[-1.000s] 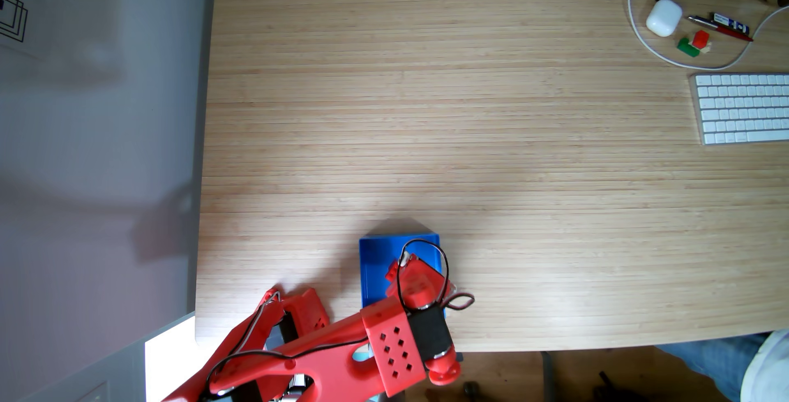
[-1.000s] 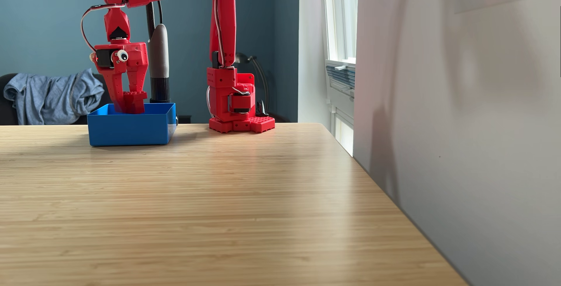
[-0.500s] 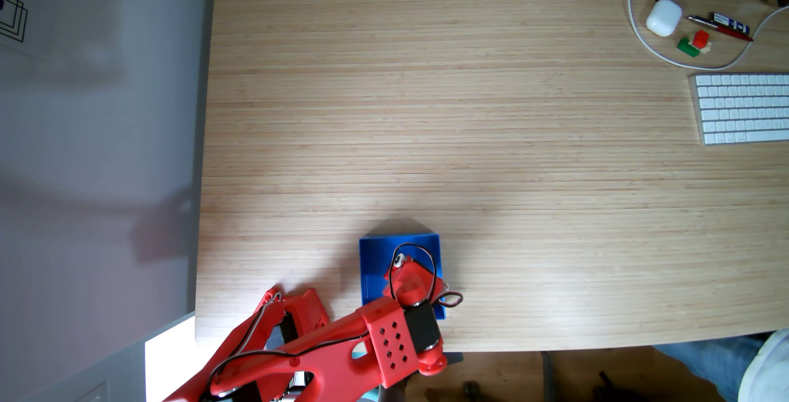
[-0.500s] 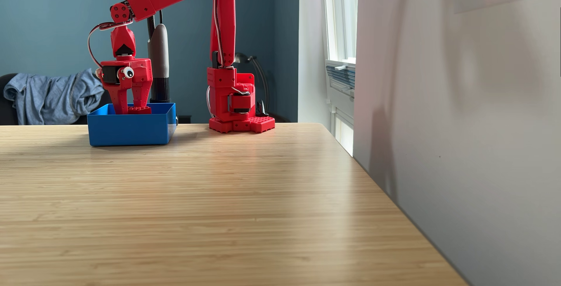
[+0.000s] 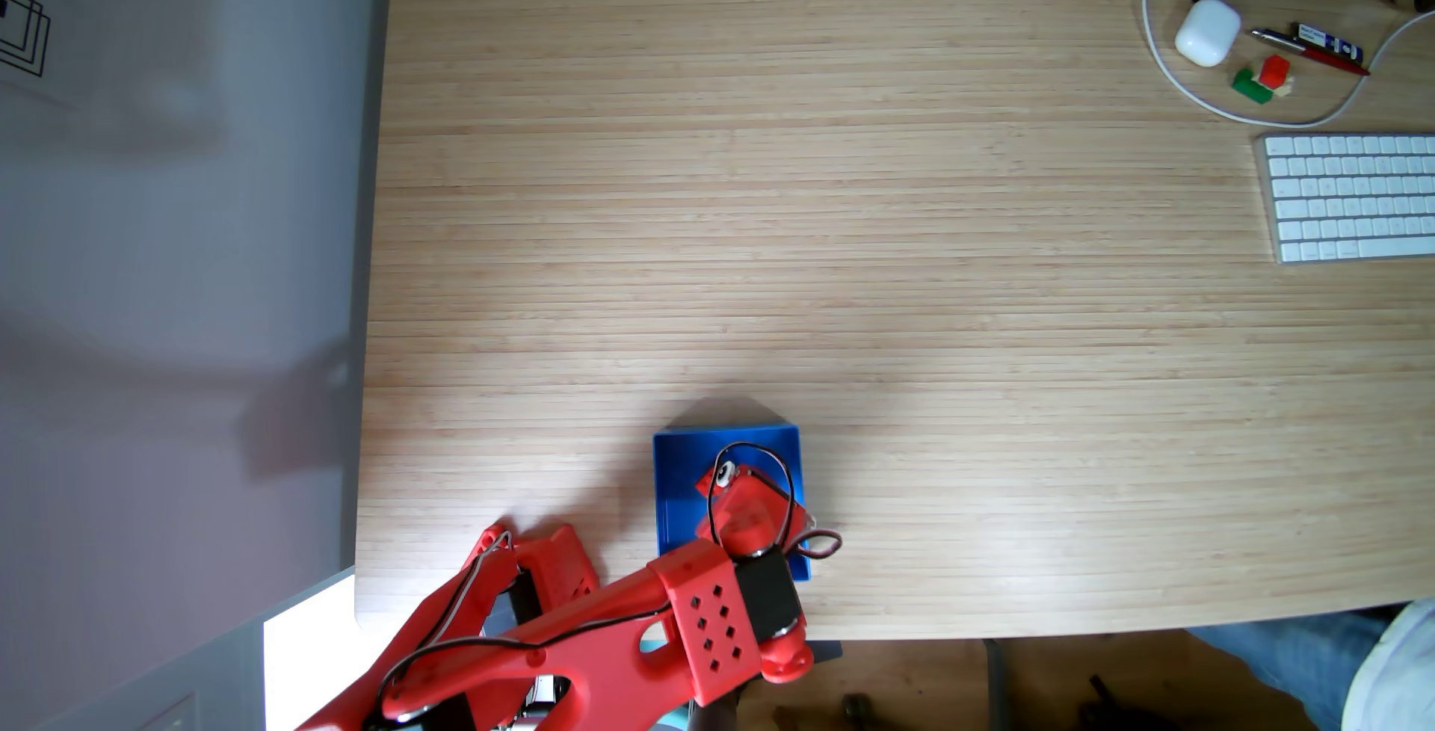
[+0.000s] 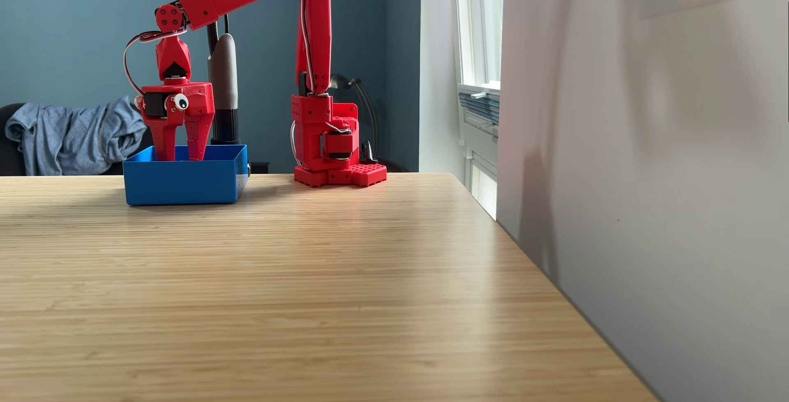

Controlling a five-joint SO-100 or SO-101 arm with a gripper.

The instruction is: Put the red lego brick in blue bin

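— What's the bench point(image 6: 299, 299) made of?
— Pale wood in fine strips, smooth, with a soft sheen.
— And the blue bin point(image 6: 181, 186)?
— Plastic, smooth, nearly matt.
— The arm point(image 6: 314, 26)?
— Red plastic, faintly glossy; its fingers point(image 6: 164, 141) are dotted with small holes.
— That heap behind?
— Blue cloth point(image 6: 72, 137), soft and crumpled.
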